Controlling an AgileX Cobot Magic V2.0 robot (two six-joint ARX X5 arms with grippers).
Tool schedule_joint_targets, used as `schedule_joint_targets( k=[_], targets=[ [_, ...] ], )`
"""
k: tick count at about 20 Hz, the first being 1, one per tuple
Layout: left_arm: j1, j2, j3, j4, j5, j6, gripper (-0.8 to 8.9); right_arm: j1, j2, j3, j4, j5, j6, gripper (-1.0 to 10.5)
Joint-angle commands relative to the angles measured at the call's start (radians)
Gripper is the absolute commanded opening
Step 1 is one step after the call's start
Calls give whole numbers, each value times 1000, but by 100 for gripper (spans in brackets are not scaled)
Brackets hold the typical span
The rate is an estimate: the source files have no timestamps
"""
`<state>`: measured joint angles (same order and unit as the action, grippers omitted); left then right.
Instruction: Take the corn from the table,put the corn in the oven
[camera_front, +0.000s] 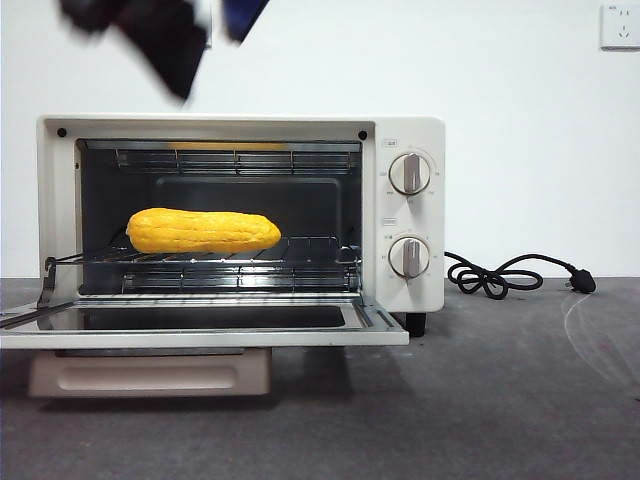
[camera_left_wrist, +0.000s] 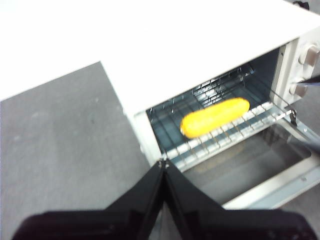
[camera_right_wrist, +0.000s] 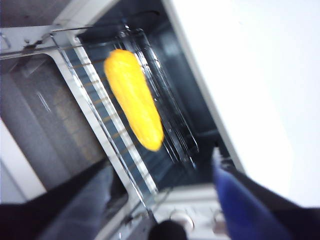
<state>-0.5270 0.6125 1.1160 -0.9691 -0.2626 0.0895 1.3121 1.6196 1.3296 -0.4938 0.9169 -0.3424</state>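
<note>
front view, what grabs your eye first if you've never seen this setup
The bright yellow corn lies alone on the wire rack inside the cream oven, whose door hangs fully open toward the camera. A dark blurred arm sits above the oven's top left; a black power cord coils at its right.

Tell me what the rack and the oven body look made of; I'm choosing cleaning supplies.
Rack: thin bare metal wire, shiny; it glints, and the corn lies on it. Oven body: smooth cream-white shell, probably painted metal, though plastic can't be ruled out. Door: dark glass in a pale frame, reflective.
</note>
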Motion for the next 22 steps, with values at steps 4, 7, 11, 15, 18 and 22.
schedule_joint_targets(
  k=[4, 7, 11, 15, 18, 22],
  targets=[
    [-1, 117, -7, 46, 20, 40, -8, 19, -174, 2, -115, -37, 143, 78],
    [18, 182, -8, 52, 97, 50, -8, 15, -256, 2, -180, -111, 191, -9],
    [96, 261, -8, 61, 257, 55, -8, -9, -352, 2, -251, -227, 239, -12],
    [217, 315, -11, 64, 452, 65, -8, -68, -423, 2, -305, -349, 252, -12],
    [333, 337, -21, 57, 601, 65, -8, -137, -460, 2, -333, -461, 258, -12],
    [498, 340, -79, 58, 750, 61, -8, -245, -485, 2, -353, -619, 255, -12]
  ],
)
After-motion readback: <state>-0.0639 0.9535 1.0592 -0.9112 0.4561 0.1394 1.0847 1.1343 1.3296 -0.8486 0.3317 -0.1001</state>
